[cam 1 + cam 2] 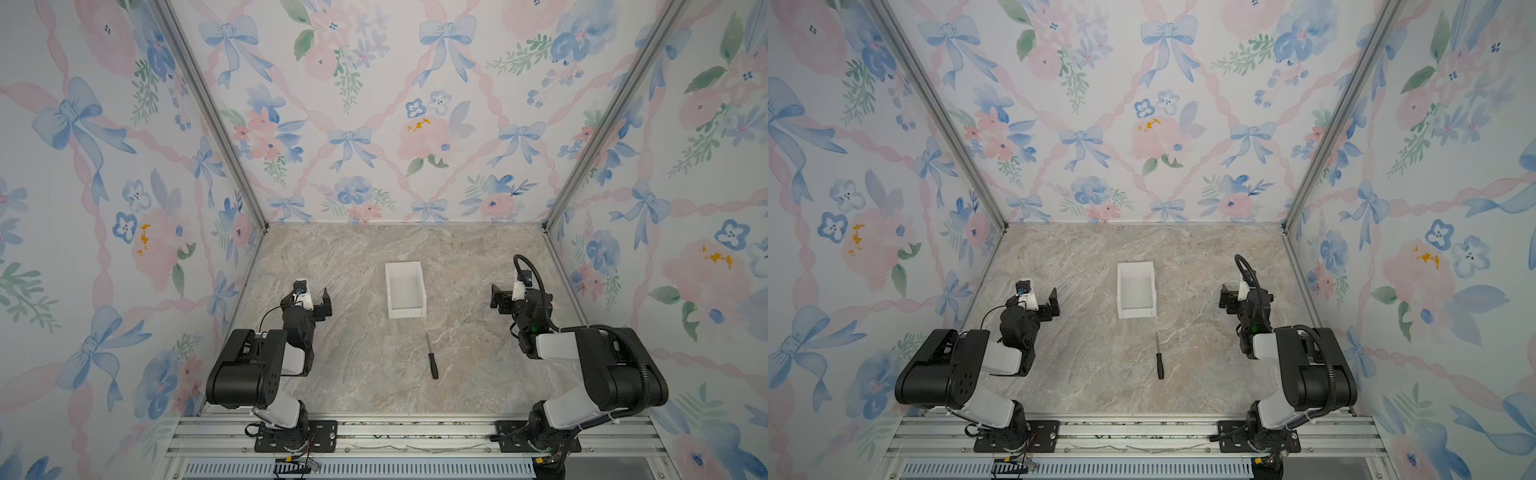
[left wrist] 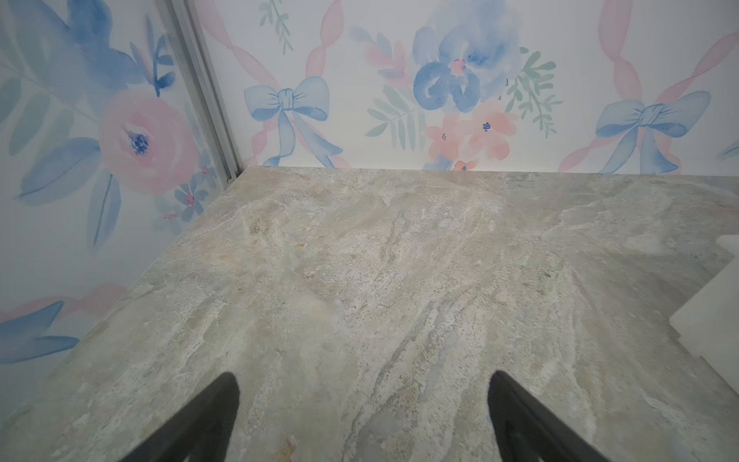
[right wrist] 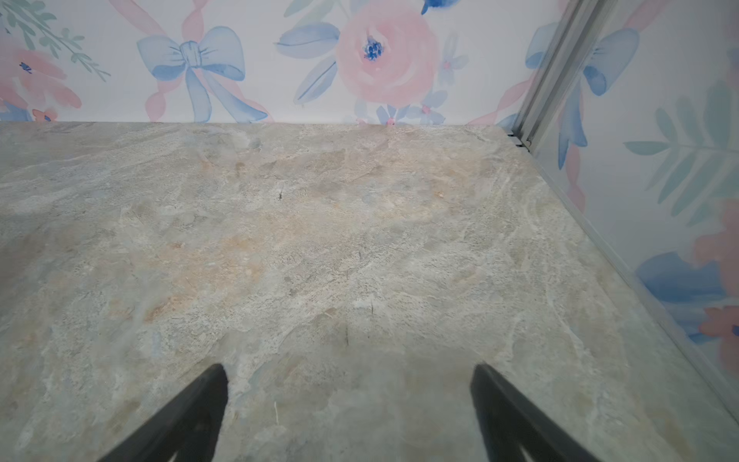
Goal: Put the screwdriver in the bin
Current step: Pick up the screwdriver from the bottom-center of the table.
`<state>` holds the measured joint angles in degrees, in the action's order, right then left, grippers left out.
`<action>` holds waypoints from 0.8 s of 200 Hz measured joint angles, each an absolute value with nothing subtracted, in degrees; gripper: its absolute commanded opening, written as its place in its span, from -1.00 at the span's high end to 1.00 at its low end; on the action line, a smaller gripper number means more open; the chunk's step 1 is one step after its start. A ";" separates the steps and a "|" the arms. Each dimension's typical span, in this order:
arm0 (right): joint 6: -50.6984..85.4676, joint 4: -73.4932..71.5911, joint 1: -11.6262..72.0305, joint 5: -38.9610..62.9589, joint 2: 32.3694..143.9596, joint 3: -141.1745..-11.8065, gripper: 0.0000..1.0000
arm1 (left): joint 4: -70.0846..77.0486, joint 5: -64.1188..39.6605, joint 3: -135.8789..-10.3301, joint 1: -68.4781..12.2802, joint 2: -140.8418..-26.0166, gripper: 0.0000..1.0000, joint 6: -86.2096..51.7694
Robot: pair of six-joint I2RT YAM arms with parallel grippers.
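Jaws wide apart, empty, on left gripper (image 2: pixel 362 380) and right gripper (image 3: pixel 351 370), folded arms flanking bin (image 1: pixel 405 291).

- The bin (image 1: pixel 389 291) sits on the table (image 1: pixel 353 374), midway between the two arms.
- The screwdriver (image 1: pixel 432 356) lies flat on the table in front of the bin and apart from it, with its shaft toward the bin and its handle toward the arm bases.
- The left gripper (image 1: pixel 316 298) is left of the bin and the right gripper (image 1: pixel 504 297) right of it, both well apart from it.
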<state>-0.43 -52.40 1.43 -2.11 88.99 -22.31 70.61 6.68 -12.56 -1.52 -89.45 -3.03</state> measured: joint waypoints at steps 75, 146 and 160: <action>-0.38 -52.40 1.37 -2.02 88.99 -22.31 -0.94 | 70.61 6.70 -12.56 -1.52 -89.45 -0.96 -3.03; 0.01 -27.27 8.08 -9.89 76.90 -33.80 -0.94 | 51.72 3.33 -24.34 -1.39 -86.30 -0.96 -1.34; 1.65 -18.02 10.90 -10.81 72.14 -38.79 -0.94 | 42.22 1.17 -30.79 -1.30 -84.31 -0.96 0.30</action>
